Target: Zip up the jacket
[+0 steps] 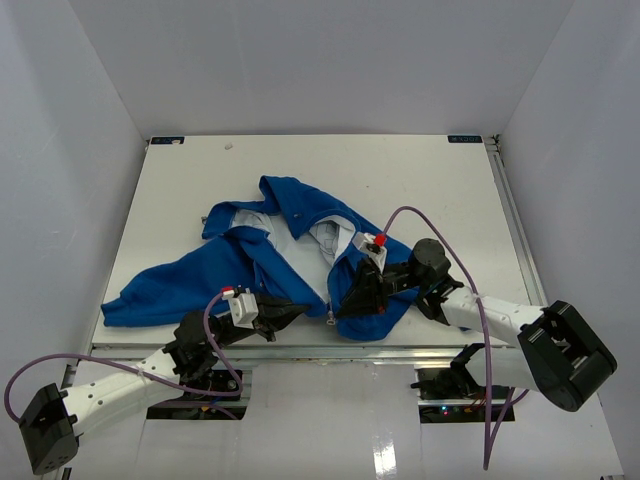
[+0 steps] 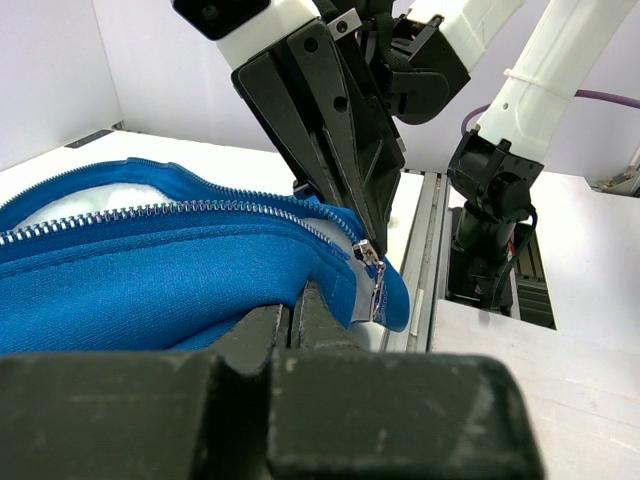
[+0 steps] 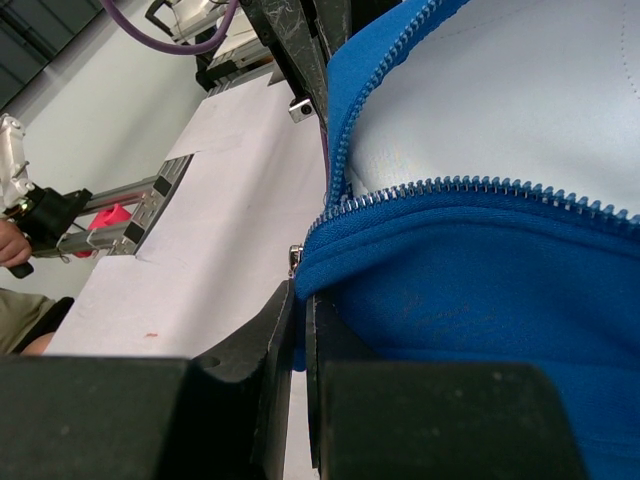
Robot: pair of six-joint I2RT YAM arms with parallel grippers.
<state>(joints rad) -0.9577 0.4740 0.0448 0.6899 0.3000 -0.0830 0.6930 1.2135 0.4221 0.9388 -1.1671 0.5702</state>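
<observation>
**Both grippers pinched on the jacket's hem at the near edge**

The jacket [image 1: 175, 283] lies rumpled on the white table [image 1: 420, 170]. It reaches from well beyond the middle down to the near edge. One sleeve spreads flat toward the near left corner. The cloth is a soft, matte bright-blue knit. It lies open in front over a pale grey-white lining [image 1: 298, 258] that looks smooth and faintly quilted. The collar end is bunched toward the middle of the table.

The left gripper [image 1: 296, 312] is clamped shut, its two black, flat-sided fingers pressed together on a fold of blue cloth at the hem. In the left wrist view the cloth drapes over the fingertips in a thick rounded roll.

The right gripper [image 1: 341, 308] is also clenched, just beside the left one, on the jacket's edge at the foot of the zipper [image 2: 200, 208]. Its wedge-shaped black fingers taper down to the small metal slider [image 2: 367, 254], with a silvery pull tab hanging below it. Whether the tips touch the slider itself cannot be told.

The zipper teeth are fine and shiny, set on blue tape. From the right wrist, two rows run apart from a point near the fingertips, with lining showing between them.

A glossy purple cable [image 1: 440, 226] loops above the right arm
</observation>
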